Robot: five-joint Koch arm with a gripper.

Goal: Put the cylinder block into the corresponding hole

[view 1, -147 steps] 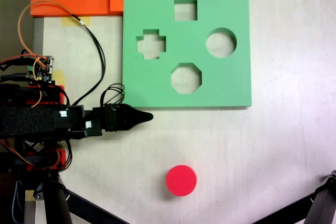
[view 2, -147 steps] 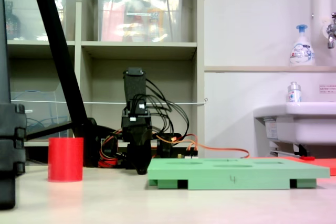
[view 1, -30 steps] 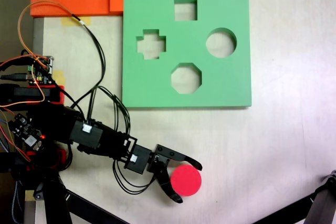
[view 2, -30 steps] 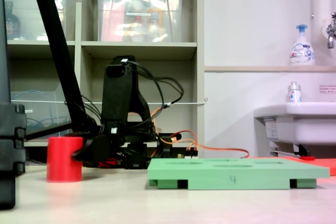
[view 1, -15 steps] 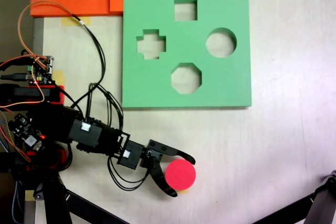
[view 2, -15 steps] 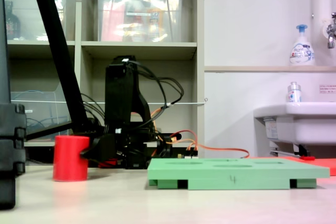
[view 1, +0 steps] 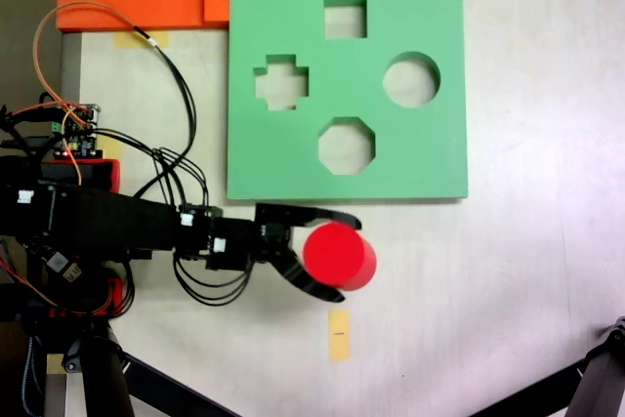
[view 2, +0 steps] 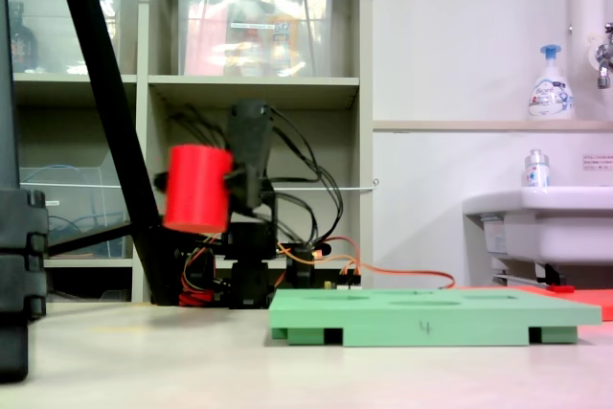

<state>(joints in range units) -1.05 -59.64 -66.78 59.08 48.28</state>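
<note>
So the cylinder block (view 1: 339,256) is gripped between the end effector (view 1: 339,254) jaws and held well above the desk (view 2: 144,352), lower centre of the top-down frame. Placement into the corresponding hole (view 1: 411,80), upper right, is left to be done.

A black robot arm (view 1: 107,222) is showing blocky motor segments with small white labels. Black cable loops (view 1: 181,168) are arching over its joints, orange wires (view 1: 49,36) are curling near a far-left circuit board (view 1: 78,129), and curved black jaws are tapering to points.
</note>
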